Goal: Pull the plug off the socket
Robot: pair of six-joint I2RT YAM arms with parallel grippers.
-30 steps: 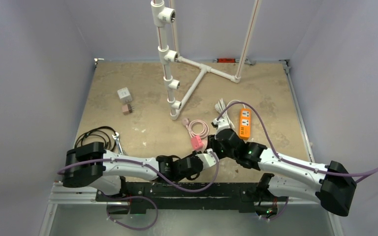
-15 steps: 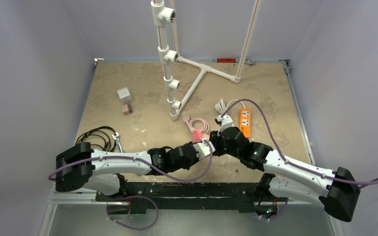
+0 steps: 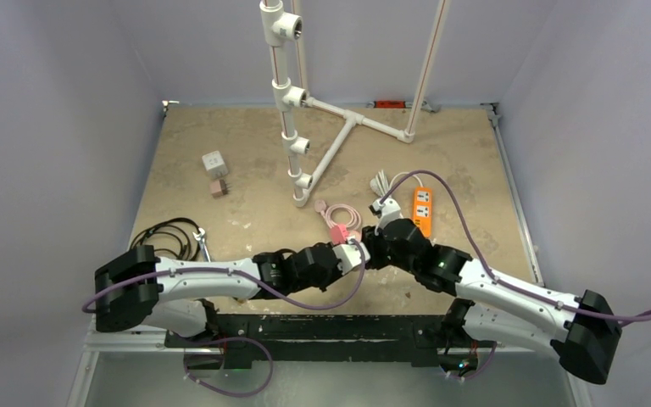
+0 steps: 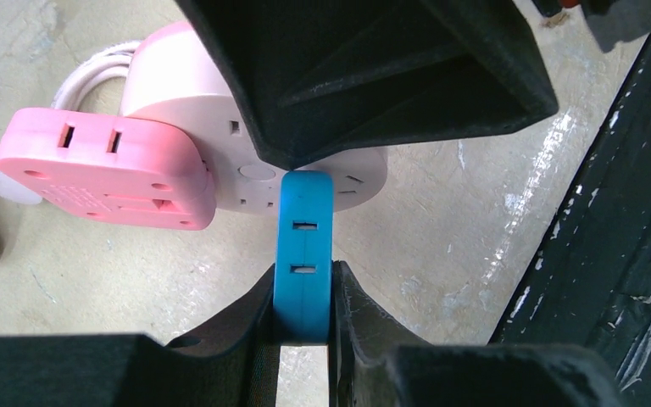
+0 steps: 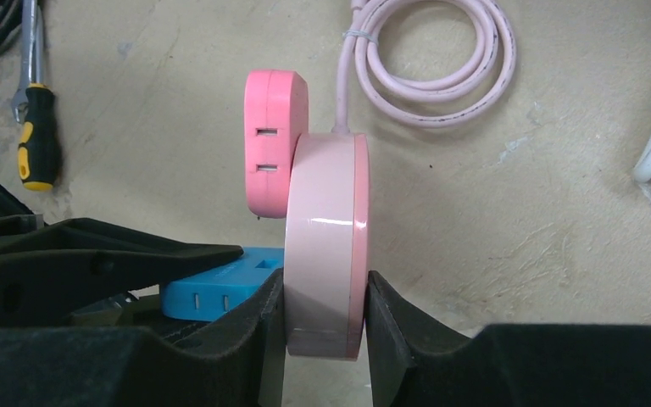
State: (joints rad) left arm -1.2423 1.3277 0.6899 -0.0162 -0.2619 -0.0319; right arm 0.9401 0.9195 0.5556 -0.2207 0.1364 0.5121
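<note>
I see my left gripper (image 4: 304, 297) clamped on the flat blue plastic plug (image 4: 304, 229), whose end sits against the face of the round pale-pink plastic socket hub (image 5: 326, 229). My right gripper (image 5: 326, 309) pinches that hub across its thickness, toward the front middle of the tan table (image 3: 220, 136). A pink rectangular adapter (image 5: 275, 136) is plugged in just beside the blue plug.

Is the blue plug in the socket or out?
In. The blue plug sits flush against the socket, no prongs showing; left gripper shut on the plug, right gripper on the socket.
</note>
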